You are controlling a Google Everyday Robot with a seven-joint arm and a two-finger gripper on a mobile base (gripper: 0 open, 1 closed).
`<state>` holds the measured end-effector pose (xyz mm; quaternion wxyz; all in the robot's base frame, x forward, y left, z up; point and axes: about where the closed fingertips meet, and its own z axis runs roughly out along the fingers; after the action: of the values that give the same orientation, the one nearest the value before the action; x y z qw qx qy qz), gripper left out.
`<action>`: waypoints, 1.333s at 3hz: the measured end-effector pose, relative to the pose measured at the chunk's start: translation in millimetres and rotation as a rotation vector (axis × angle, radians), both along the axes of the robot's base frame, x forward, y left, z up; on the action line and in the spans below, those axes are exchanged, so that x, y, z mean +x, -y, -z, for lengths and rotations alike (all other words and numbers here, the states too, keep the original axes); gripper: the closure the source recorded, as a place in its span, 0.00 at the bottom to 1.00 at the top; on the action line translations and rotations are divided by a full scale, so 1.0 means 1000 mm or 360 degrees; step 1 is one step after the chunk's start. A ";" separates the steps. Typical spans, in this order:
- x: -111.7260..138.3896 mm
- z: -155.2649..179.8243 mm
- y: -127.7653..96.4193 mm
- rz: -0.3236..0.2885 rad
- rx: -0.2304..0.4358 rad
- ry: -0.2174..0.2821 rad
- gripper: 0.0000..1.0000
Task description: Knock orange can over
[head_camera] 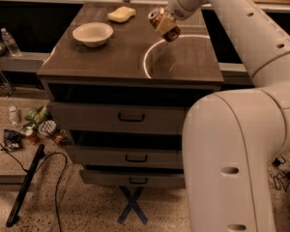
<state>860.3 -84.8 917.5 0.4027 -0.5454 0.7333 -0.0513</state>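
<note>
The orange can point(165, 27) is orange-brown with a silver top. It is tilted, top toward the upper left, and hangs just above the back middle of the brown cabinet top point(121, 57). My gripper point(168, 19) comes in from the upper right at the end of the white arm and is shut around the can's middle. The can's lower end points down and to the right, above the tabletop.
A white bowl point(93, 34) sits at the left of the cabinet top and a yellow sponge point(122, 14) at the back. Three drawers are below. My white arm and base point(232, 144) fill the right. Bottles, wrappers and a cable lie on the floor at left.
</note>
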 end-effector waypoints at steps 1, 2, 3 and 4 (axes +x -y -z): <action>0.014 0.006 0.020 0.0049 -0.0335 0.0045 1.00; 0.019 0.018 0.023 0.0012 -0.0557 0.0057 0.82; 0.017 0.030 0.016 -0.0066 -0.0637 0.0038 0.58; 0.013 0.036 0.010 -0.0123 -0.0658 0.0025 0.35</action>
<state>873.6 -94.3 881.1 0.2896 -0.6438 0.6825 -0.1894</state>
